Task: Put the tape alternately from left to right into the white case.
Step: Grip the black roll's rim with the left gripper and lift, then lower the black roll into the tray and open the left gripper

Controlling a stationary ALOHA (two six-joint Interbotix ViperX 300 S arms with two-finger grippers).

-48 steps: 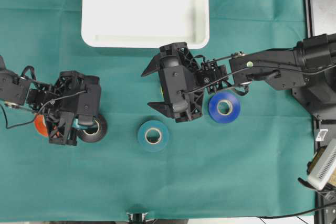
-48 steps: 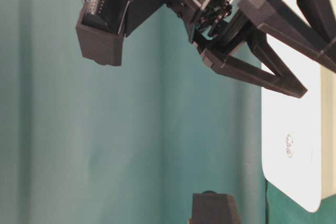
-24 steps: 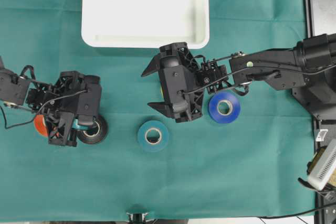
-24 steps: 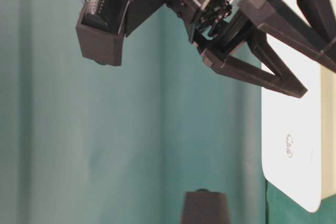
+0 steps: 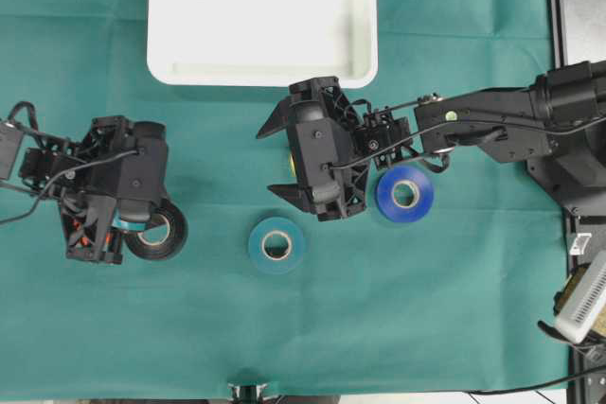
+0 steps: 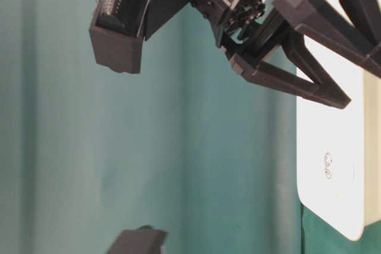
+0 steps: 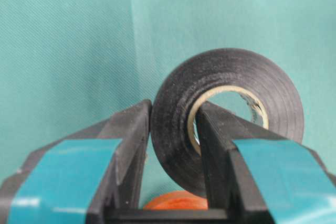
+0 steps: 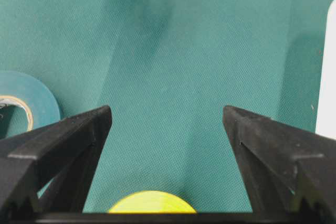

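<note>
Over the tabletop's left side, left pincer (image 7: pixel 173 145) pinches black tape roll (image 7: pixel 231 114); right pincer (image 5: pixel 276 160) spread. Advice: carry level to white case (image 5: pixel 365 63), release low.

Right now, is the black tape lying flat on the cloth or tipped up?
Tipped up. In the left wrist view the black tape is somewhat tilted, clamped through its wall by the left gripper, one jaw inside the core.

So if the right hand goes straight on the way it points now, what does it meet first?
Probably only the green cloth: beyond the open right hand fingertips nothing else lies ahead. Depth is unclear.
</note>
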